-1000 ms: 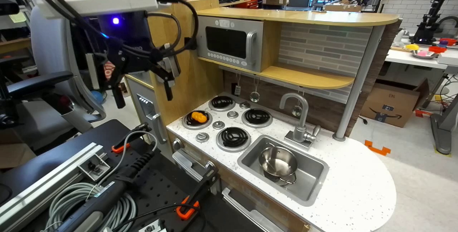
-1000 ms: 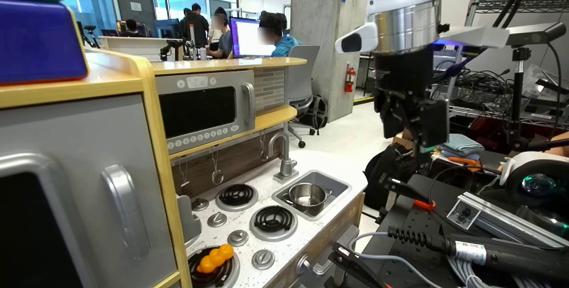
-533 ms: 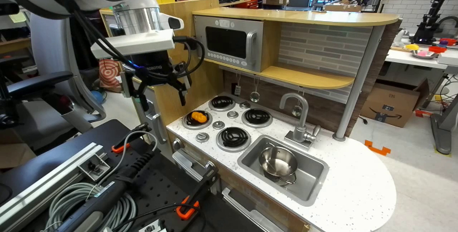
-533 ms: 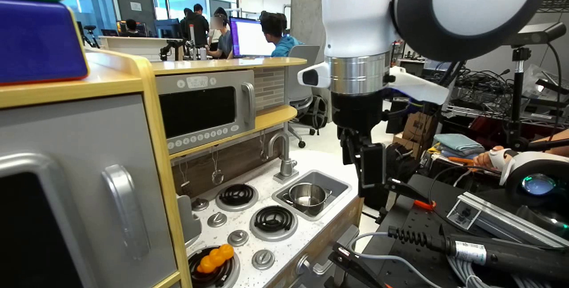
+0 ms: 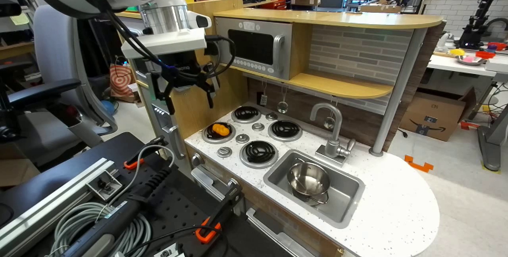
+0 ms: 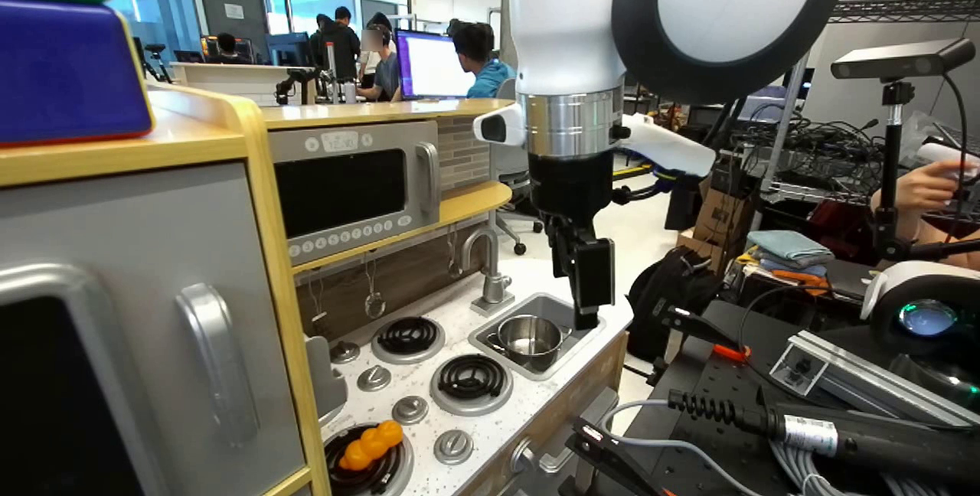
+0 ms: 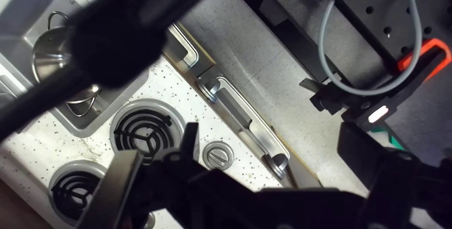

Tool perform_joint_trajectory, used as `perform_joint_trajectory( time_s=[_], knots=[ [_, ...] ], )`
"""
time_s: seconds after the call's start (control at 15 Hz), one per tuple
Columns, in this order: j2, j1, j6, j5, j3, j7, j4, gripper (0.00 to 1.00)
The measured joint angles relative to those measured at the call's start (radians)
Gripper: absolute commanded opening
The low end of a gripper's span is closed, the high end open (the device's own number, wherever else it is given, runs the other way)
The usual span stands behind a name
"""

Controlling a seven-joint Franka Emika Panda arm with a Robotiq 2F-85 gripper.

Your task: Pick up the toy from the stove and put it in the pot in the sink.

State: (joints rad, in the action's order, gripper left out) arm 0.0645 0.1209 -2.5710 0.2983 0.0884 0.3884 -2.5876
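Observation:
The toy is a lumpy orange piece point(image 5: 221, 129) lying on the burner nearest the wooden side panel; it also shows in an exterior view point(image 6: 372, 445). It does not show in the wrist view. The shiny metal pot point(image 5: 308, 179) stands upright in the grey sink point(image 5: 346, 205); the pot also shows in an exterior view point(image 6: 528, 339) and partly, behind a dark blurred part, in the wrist view point(image 7: 44, 59). My gripper point(image 5: 191, 106) is open and empty, pointing down, well above the counter's front edge. In the wrist view its fingers point(image 7: 268, 129) stand wide apart.
A microwave point(image 5: 254, 48) and wooden shelf point(image 5: 341, 86) overhang the back of the counter. A faucet point(image 5: 335, 130) rises behind the sink. The wooden side panel point(image 5: 198, 110) stands beside the toy's burner. A black table point(image 5: 178, 209) with cables and clamps lies in front.
The arm has moved in over the kitchen's front: rightward in one exterior view, leftward in the other. The gripper stays open. The toy and pot have not moved.

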Motion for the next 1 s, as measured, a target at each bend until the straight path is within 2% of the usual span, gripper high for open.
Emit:
perform_joint_trajectory(
  time_s=[0.27, 0.53, 0.67, 0.73, 0.8, 1.0],
  knots=[
    [-0.027, -0.058, -0.015, 0.007, -0.023, 0.286, -0.014, 1.00],
    [-0.071, -0.118, -0.131, -0.008, -0.070, 0.575, -0.069, 1.00],
    [-0.072, -0.124, -0.214, -0.066, -0.083, 0.715, -0.105, 1.00],
    [-0.070, -0.119, -0.239, -0.129, -0.079, 0.783, -0.123, 1.00],
    [-0.069, -0.109, -0.250, -0.178, -0.073, 0.834, -0.138, 1.00],
    [-0.069, -0.097, -0.254, -0.194, -0.064, 0.846, -0.148, 1.00]
  ],
)
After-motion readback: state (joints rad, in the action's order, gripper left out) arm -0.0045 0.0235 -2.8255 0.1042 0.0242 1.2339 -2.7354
